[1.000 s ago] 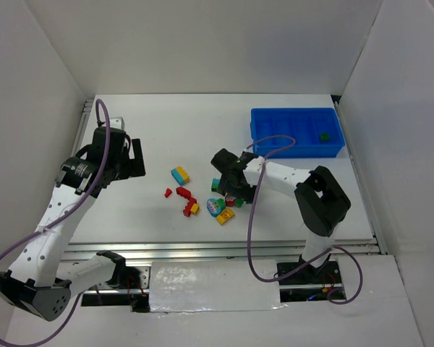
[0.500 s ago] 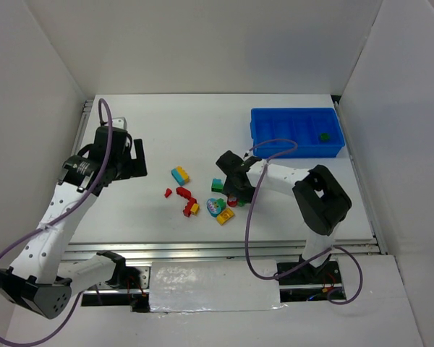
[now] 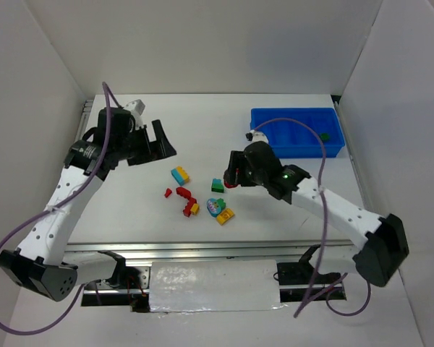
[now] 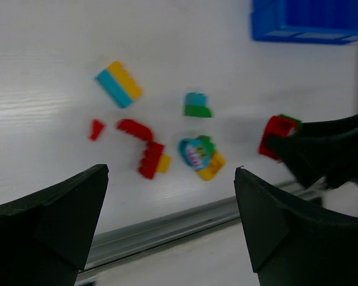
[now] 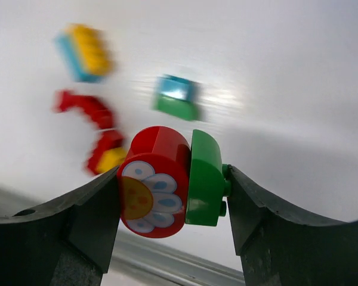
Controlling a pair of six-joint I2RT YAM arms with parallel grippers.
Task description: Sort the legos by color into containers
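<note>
Gripping a red-and-green brick (image 5: 167, 185) from both sides, the right fingers (image 5: 77, 226) hold it clenched above the counter (image 3: 130, 206), just right of the loose bricks (image 3: 185, 195) and short of the tray (image 3: 296, 150). One green brick (image 3: 323, 136) lies in the tray's rightmost compartment. The left fingers (image 4: 48, 226) hang spread and empty, left of the yellow-cyan brick (image 3: 179, 175).

The tray (image 3: 296, 152) lies at the upper right of the table (image 3: 202, 123), one brick (image 3: 323, 136) in its rightmost compartment. Loose bricks (image 3: 184, 194) are scattered mid-frame, left of and below the tray. Between them hangs a clamped brick (image 5: 158, 179) in the right gripper (image 5: 174, 196).
</note>
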